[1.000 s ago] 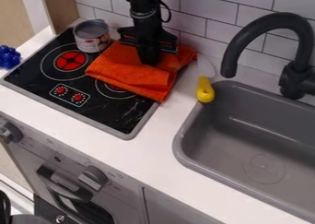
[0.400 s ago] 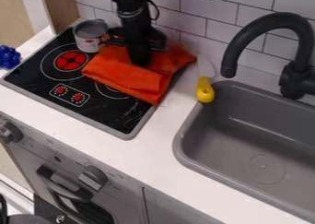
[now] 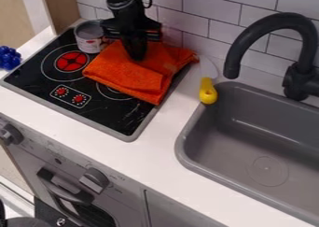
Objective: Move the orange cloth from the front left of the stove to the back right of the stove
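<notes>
Gripper (image 3: 136,56): upright over the back part of the orange cloth (image 3: 128,76), its tip at or just above the fabric; whether it is spread, pressed together or pinching a fold, I cannot tell.
Can (image 3: 91,38): just beside the gripper's wide body, at the back of the stove top (image 3: 118,117); a sideways swing that way could knock it over.
Cloth folds: loose and layered, so a shallow pinch could catch only the top layer, or let the cloth slip.
Knife (image 3: 208,90): near the cloth's right-hand corner, yellow handle by the sink (image 3: 181,149); a trailing corner could drag it, perhaps over the rim.
Wall (image 3: 199,16): close behind the gripper; drifting backward could make it scrape the tiles.
Cloth: below the gripper, spreading from its tip towards the front and the sink side, over the right-hand burner and the stove's right edge.
Grapes (image 3: 9,58): on the counter (image 3: 149,158), left of the stove, well apart from the cloth.
</notes>
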Controlling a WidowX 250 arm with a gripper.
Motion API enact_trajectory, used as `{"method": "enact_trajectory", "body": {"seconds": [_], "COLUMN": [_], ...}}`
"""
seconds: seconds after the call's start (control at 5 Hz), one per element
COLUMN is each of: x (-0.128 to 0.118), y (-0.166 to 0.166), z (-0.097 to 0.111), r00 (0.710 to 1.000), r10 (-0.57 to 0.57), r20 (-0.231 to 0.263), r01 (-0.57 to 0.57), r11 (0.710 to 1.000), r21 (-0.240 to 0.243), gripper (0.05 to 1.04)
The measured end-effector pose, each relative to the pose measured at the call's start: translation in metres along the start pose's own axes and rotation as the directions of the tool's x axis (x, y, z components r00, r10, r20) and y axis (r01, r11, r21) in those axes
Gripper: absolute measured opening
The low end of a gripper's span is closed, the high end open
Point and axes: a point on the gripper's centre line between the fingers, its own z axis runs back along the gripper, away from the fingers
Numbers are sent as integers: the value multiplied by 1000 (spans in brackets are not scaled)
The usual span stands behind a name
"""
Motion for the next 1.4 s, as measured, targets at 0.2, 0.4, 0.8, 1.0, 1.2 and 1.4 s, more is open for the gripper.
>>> {"method": "enact_trajectory", "body": {"seconds": [0.2,0.4,0.8,1.0,1.2,1.4], "x": [0,-7,-15,-29,-45,-62], "y": [1,5,11,15,23,32], "z": [24,31,56,62,67,67], "r00": [998,1000,1000,997,990,990], "r10": [19,23,6,-31,-32,-17], "r20": [56,18,-7,-75,-135,-139], "r01": [-18,-22,-6,29,37,24], "r11": [999,999,999,999,999,999], "r21": [-27,-35,-38,-27,34,44], "gripper": [334,615,1003,999,998,998]}}
